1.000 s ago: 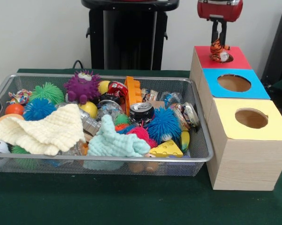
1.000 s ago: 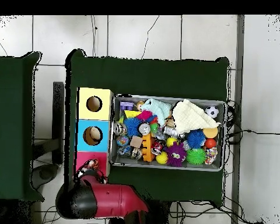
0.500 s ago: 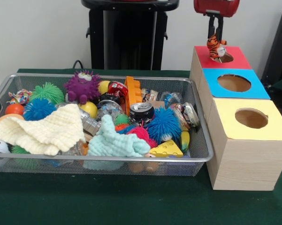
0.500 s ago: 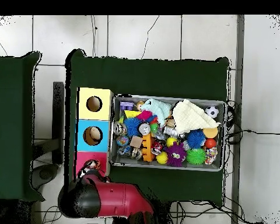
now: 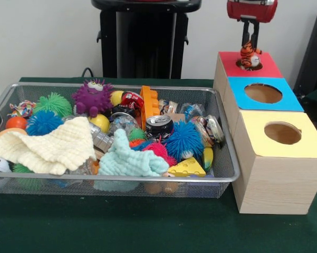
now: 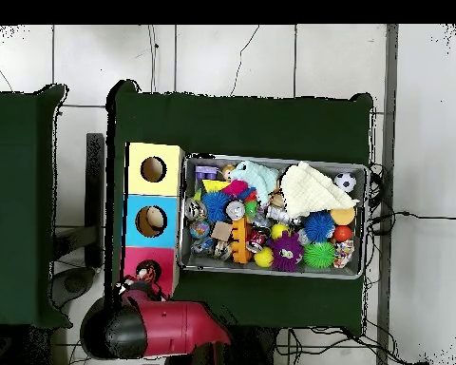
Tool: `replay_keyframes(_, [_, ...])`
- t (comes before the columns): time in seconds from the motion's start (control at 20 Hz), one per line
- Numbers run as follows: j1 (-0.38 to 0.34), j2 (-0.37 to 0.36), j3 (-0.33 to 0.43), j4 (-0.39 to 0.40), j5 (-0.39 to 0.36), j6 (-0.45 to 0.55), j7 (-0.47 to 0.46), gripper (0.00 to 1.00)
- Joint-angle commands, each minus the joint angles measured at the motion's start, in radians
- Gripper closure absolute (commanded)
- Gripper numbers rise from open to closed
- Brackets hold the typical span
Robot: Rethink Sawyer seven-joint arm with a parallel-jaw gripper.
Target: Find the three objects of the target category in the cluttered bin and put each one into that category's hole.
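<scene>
My gripper (image 5: 250, 46) hangs over the red-topped box (image 5: 270, 67) at the far end of the row and is shut on a small orange and black striped tiger toy (image 5: 248, 57). The toy dangles right above the red box's round hole, its lower end at about the rim. From overhead, the gripper (image 6: 144, 278) and the red arm (image 6: 170, 328) cover part of the red box (image 6: 162, 257). The wire mesh bin (image 5: 111, 86) is packed with toys: a purple furry monster (image 5: 92, 96), spiky balls, cans, an orange brick and two cloths.
A blue-topped box (image 5: 291, 100) and a yellow-topped box (image 5: 258, 139), each with a round hole, stand in line with the red one, beside the bin on the green table cover. A cream cloth (image 5: 47, 147) and a mint cloth (image 5: 129, 161) hide items beneath.
The gripper with the tiger toy rose and shifted left half a second ago, then moved back right and slightly down, so the toy is centred over the red box's hole.
</scene>
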Motion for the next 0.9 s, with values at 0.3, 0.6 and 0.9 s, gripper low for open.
replay_keyframes(0.3, [0.036, 0.099, 0.015, -0.054, 0.016, -0.134, 0.145, 1.0])
replay_keyframes(0.6, [0.02, 0.149, 0.027, -0.067, 0.004, -0.2, 0.131, 1.0])
replay_keyframes(0.9, [0.021, 0.165, 0.026, -0.069, 0.006, -0.222, 0.128, 1.0])
